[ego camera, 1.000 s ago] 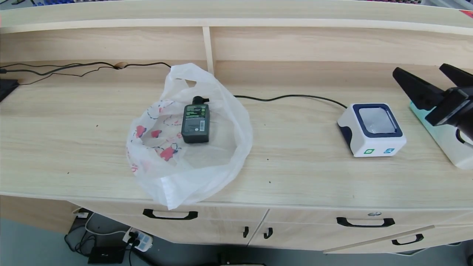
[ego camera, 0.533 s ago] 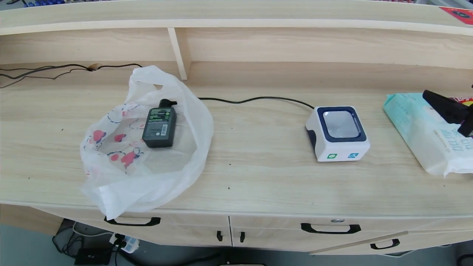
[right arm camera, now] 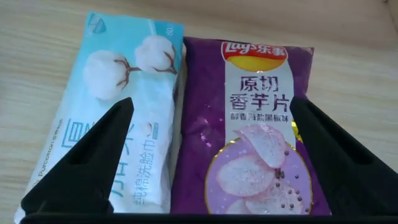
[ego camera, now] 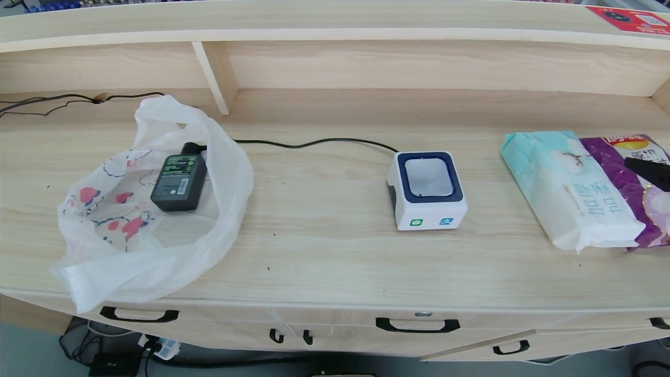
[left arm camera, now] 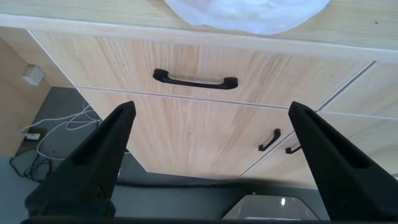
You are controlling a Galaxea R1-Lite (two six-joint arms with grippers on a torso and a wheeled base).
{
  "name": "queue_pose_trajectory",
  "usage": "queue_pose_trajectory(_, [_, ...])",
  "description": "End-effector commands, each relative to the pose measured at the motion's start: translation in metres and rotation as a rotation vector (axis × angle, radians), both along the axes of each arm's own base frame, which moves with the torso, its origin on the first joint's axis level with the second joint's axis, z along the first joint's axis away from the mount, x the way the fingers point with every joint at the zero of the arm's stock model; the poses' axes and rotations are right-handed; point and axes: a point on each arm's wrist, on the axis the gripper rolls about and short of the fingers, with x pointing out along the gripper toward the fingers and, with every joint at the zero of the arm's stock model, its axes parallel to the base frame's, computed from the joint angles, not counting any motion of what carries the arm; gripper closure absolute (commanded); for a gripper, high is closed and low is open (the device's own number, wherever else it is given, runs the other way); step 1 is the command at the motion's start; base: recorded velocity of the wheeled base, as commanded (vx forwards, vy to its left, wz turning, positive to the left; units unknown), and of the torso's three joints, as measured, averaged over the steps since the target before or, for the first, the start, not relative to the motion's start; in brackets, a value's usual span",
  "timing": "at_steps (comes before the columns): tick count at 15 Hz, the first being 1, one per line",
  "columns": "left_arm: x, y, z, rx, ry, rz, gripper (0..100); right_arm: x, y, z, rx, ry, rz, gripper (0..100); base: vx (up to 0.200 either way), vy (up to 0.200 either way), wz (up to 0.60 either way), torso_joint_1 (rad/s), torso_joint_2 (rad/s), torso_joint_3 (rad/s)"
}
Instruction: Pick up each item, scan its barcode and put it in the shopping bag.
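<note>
A white shopping bag [ego camera: 120, 251] with red prints lies open at the counter's left, a dark bottle [ego camera: 178, 177] lying on it. The white and blue barcode scanner [ego camera: 426, 189] stands mid-counter. At the right lie a pale blue tissue pack [ego camera: 568, 188] [right arm camera: 118, 118] and a purple chip bag [ego camera: 636, 193] [right arm camera: 255, 130] side by side. My right gripper [right arm camera: 211, 162] is open above these two, one fingertip [ego camera: 646, 170] showing over the chip bag. My left gripper [left arm camera: 211, 162] is open, low in front of the cabinet drawers, below the bag's overhanging edge [left arm camera: 245, 12].
A black cable [ego camera: 314, 142] runs from the scanner to the back left. A raised shelf with a divider [ego camera: 214, 76] lines the counter's back. Drawers with black handles [ego camera: 417, 327] [left arm camera: 194, 79] lie under the counter. Bare wood stretches between bag and scanner.
The head camera has turned right, so bag and scanner sit further left in view and the tissue pack and chip bag have appeared. My right gripper now shows less at the right edge.
</note>
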Motion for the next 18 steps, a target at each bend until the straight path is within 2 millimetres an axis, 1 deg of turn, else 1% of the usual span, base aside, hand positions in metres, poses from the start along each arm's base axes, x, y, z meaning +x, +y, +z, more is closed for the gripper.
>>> queue_pose_trajectory(1, [0.0, 0.0, 0.0, 0.0, -0.001, 0.001, 0, 0.005, 0.005, 0.005, 0.006, 0.011, 0.028, 0, 0.0, 0.0, 0.0, 0.0, 0.0, 0.0])
queue_pose_trajectory(3, [0.0, 0.0, 0.0, 0.0, -0.001, -0.001, 0, 0.006, 0.012, 0.007, 0.02, 0.063, 0.025, 0, 0.0, 0.0, 0.0, 0.0, 0.0, 0.0])
queue_pose_trajectory(4, [0.0, 0.0, 0.0, 0.0, -0.001, 0.001, 0, 0.009, 0.019, 0.006, 0.024, 0.091, 0.025, 0, 0.0, 0.0, 0.0, 0.0, 0.0, 0.0])
queue_pose_trajectory(8, [0.0, 0.0, 0.0, 0.0, -0.001, 0.001, 0, 0.011, 0.023, -0.004, 0.038, 0.162, 0.01, 0, 0.0, 0.0, 0.0, 0.0, 0.0, 0.0])
queue_pose_trajectory(9, [0.0, 0.0, 0.0, 0.0, -0.001, 0.001, 0, 0.015, 0.026, -0.007, 0.062, 0.178, -0.013, 0, 0.0, 0.0, 0.0, 0.0, 0.0, 0.0])
queue_pose_trajectory(12, [0.0, 0.0, 0.0, 0.0, -0.001, 0.001, 0, 0.023, 0.038, -0.012, 0.101, 0.2, -0.002, 0, 0.0, 0.0, 0.0, 0.0, 0.0, 0.0])
queue_pose_trajectory(14, [0.0, 0.0, 0.0, 0.0, -0.001, 0.001, 0, 0.027, 0.039, -0.017, 0.1, 0.22, -0.026, 0, 0.0, 0.0, 0.0, 0.0, 0.0, 0.0])
queue_pose_trajectory(18, [0.0, 0.0, 0.0, 0.0, -0.001, 0.001, 0, 0.028, 0.046, -0.023, 0.099, 0.243, 0.001, 0, 0.0, 0.0, 0.0, 0.0, 0.0, 0.0])
